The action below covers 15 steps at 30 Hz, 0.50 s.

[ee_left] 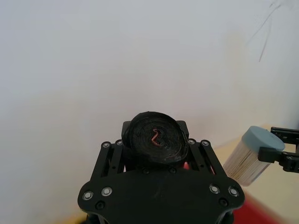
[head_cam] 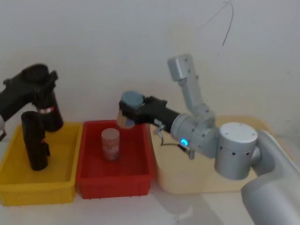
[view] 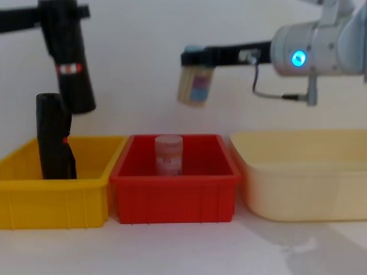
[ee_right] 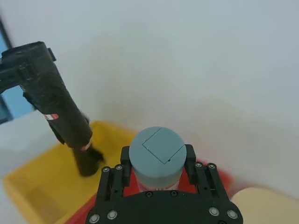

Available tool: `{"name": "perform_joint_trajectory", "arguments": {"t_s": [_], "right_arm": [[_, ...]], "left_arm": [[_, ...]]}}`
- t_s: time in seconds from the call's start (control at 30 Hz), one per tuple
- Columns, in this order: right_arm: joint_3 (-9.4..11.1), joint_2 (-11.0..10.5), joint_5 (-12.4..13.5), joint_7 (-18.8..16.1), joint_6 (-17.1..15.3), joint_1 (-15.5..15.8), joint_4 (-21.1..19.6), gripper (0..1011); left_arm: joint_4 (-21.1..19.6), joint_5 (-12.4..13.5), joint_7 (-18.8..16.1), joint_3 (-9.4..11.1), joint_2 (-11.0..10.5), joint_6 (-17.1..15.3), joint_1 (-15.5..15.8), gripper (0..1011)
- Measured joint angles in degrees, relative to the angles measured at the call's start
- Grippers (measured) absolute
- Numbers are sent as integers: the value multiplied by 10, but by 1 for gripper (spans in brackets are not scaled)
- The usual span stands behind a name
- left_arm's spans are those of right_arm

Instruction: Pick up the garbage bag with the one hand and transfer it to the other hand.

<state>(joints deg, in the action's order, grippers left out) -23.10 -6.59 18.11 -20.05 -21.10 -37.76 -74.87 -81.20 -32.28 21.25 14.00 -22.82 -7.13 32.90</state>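
Note:
The garbage bag (head_cam: 50, 117), a black roll with a red-and-white label band, hangs upright above the yellow bin (head_cam: 37, 194). My left gripper (head_cam: 40, 79) is shut on the bag's top end. That end shows between the fingers in the left wrist view (ee_left: 156, 137), and the chest view has the bag (view: 71, 63) high on the left. My right gripper (head_cam: 133, 107) is shut on a clear jar with a blue lid (head_cam: 124, 120), held above the red bin (head_cam: 115, 185). The jar's lid (ee_right: 156, 151) sits between the right gripper's fingers.
A second black roll (head_cam: 35, 140) stands in the yellow bin, just below the held bag. Another jar (head_cam: 110, 143) stands in the red bin. A cream tub (view: 304, 183) sits on the right. A white wall runs behind everything.

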Motion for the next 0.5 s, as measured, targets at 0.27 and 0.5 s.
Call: {"name": "perform_joint_trajectory", "arguments": {"t_s": [0.27,0.5], "right_arm": [[26,-19,-5,32,11,-4,-31,646],[45,-34,-14,55,13,1,-43,646]], "left_arm": [[79,6,48,27,31,41,92,528],[170,2,99,49,67,76,163,528]]}}
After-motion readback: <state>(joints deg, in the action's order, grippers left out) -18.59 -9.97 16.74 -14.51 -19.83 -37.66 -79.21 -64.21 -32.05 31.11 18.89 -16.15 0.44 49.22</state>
